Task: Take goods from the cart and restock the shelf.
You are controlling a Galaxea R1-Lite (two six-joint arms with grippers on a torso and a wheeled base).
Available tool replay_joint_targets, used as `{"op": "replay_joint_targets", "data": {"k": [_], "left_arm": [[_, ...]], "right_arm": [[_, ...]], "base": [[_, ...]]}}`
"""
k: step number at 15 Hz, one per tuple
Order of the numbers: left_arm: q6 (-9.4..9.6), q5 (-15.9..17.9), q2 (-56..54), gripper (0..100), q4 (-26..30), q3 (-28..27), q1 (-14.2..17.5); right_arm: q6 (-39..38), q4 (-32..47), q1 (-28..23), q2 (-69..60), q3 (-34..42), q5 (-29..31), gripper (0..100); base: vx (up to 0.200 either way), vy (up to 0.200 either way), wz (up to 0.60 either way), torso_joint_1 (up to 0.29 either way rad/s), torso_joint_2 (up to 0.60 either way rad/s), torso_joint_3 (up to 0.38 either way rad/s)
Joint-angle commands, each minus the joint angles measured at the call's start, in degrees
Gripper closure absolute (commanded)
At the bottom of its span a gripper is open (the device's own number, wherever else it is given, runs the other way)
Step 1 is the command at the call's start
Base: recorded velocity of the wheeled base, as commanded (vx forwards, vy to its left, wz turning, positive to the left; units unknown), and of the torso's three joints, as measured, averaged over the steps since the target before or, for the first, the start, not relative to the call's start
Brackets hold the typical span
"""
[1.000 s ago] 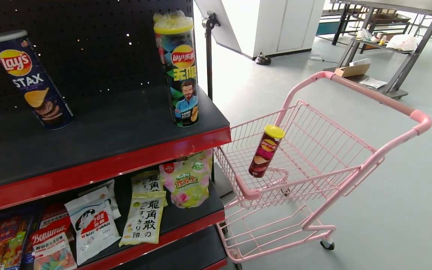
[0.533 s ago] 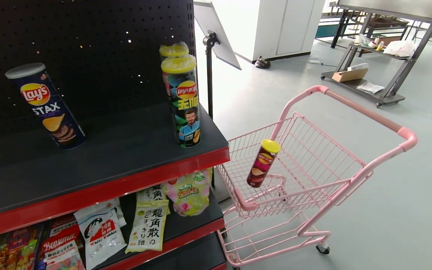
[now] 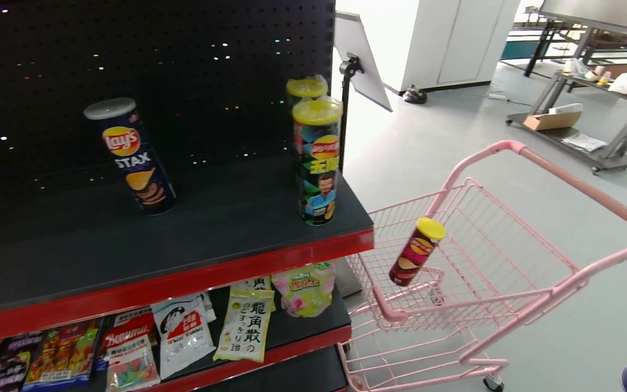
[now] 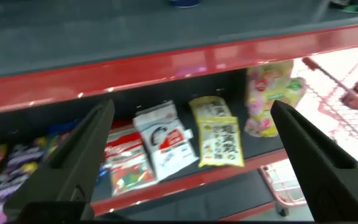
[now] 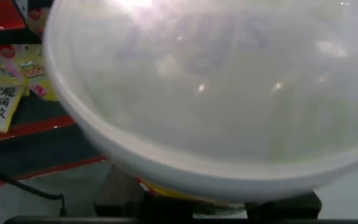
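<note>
Shelf point(image 3: 183, 239): black boards, red front edges. Pink cart point(image 3: 509, 261): just beside the shelf's right end, with a maroon chip can point(image 3: 416, 251) leaning in its basket. Shelf upper board: dark blue can point(image 3: 131, 158) upright toward the left, two yellow-lidded cans point(image 3: 317, 163) upright at the right end, one behind the other. Shelf lower board: snack bags point(image 3: 243, 326). Left gripper point(image 4: 191, 112): fingers spread wide, facing the lower board. Right gripper point(image 5: 204, 186): clamped on a white-lidded can point(image 5: 210, 93), well right of the shelf.

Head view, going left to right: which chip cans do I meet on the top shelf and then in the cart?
dark blue chip can → tall yellow-lidded chip can at the shelf's front corner → maroon chip can leaning in the pink cart
</note>
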State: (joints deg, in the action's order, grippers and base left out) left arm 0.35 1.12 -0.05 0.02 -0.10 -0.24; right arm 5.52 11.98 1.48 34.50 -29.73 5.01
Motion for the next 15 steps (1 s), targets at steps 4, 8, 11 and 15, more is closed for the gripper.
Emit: {"op": "replay_joint_targets", "data": {"k": [4, 8, 11, 15], "left_arm": [[0.0, 0.02, 0.05, 0, -0.02, 0.01, 0.07], [0.35, 0.02, 0.05, 0, -0.11, 0.01, 0.07], [0.35, 0.02, 0.05, 0, -0.11, 0.01, 0.07], [0.35, 0.02, 0.05, 0, -0.11, 0.01, 0.07]], "right_arm": [[-0.16, -0.12, 0.02, 0.22, 1.43, 0.0, 100], [-0.95, -0.12, 0.46, -9.54, 6.88, -0.44, 100], [-0.95, -0.03, 0.55, -16.04, 9.78, -1.49, 100], [-0.86, -0.03, 0.55, -17.89, 10.48, -1.67, 100]], "base": [[0.0, 0.0, 0.45, 0.005, 0.0, -0.002], [0.0, 0.15, 0.0, 0.004, 0.0, -0.001], [0.0, 0.2, 0.0, -0.004, 0.0, 0.005], [0.0, 0.2, 0.0, 0.004, 0.0, 0.005]]}}
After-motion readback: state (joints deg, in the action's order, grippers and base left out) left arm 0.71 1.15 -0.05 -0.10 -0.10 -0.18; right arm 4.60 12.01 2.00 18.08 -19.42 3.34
